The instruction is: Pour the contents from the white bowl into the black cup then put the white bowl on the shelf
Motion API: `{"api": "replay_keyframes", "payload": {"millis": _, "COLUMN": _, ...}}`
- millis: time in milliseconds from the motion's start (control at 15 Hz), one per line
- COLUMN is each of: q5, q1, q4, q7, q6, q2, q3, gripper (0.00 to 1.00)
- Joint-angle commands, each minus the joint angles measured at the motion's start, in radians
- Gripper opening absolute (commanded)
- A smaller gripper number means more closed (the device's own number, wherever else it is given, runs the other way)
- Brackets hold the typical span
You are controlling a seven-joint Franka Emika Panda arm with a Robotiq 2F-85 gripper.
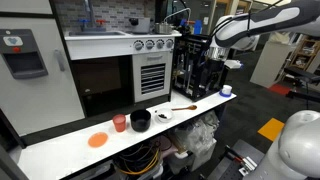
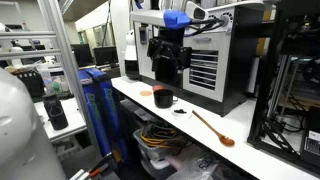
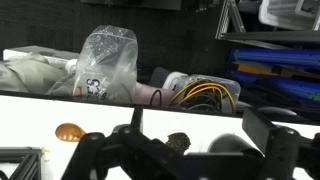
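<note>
While the gripper (image 2: 165, 68) hangs high over the countertop (image 1: 60, 148), I read its jaws as spread wide with nothing between them. The wrist view shows both fingers apart and empty.

White bowl (image 1: 163, 115): on the counter, well below the jaws, untouched. In the second exterior view it lies roughly under the jaws, offset a little toward the wooden spoon (image 1: 183, 108). It sits between that spoon and the black cup (image 1: 140, 120).

Wrist view: a small dark clump shows low between the fingers. I take it for the bowl's contents. The white rim is lost against the white counter, so I cannot fix its edge.

Bowl is round, so it has no long axis to line up with; any rim pinch should serve. Only one arm on this rig, so no choice of reach.

Black cup: just beside the bowl, on the side away from the spoon, with the red cup (image 1: 119, 123) beyond it.

Shelf (image 1: 105, 102): floor of the dark cabinet recess, well away from the jaws, behind the cups.

Judgement: grasp not yet begun. The coming move looks like a near-straight drop with a small shift toward the spoon. Keep the bowl level when pinching, or the contents may spill short of the cup.
</note>
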Motion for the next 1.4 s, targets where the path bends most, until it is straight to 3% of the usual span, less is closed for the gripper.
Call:
{"api": "replay_keyframes", "payload": {"millis": 0, "q5": 0.010, "q1": -0.024, "q4": 0.002, "q7": -0.009, "q6": -0.003, "q2": 0.003, "q3": 0.021, "gripper": 1.00}}
{"api": "replay_keyframes", "payload": {"millis": 467, "q5": 0.010, "q1": -0.023, "q4": 0.002, "q7": -0.009, "q6": -0.003, "q2": 0.003, "q3": 0.021, "gripper": 1.00}}
{"api": "replay_keyframes", "payload": {"millis": 933, "q5": 0.119, "q1": -0.034, "q4": -0.069, "q7": -0.054, "q6": 0.195, "q2": 0.073, "q3": -0.047, "gripper": 1.00}}
{"api": "replay_keyframes", "payload": {"millis": 1333, "q5": 0.332, "q1": 0.003, "q4": -0.041, "q7": -0.309, "q6": 0.320, "q2": 0.297, "q3": -0.128, "gripper": 1.00}}
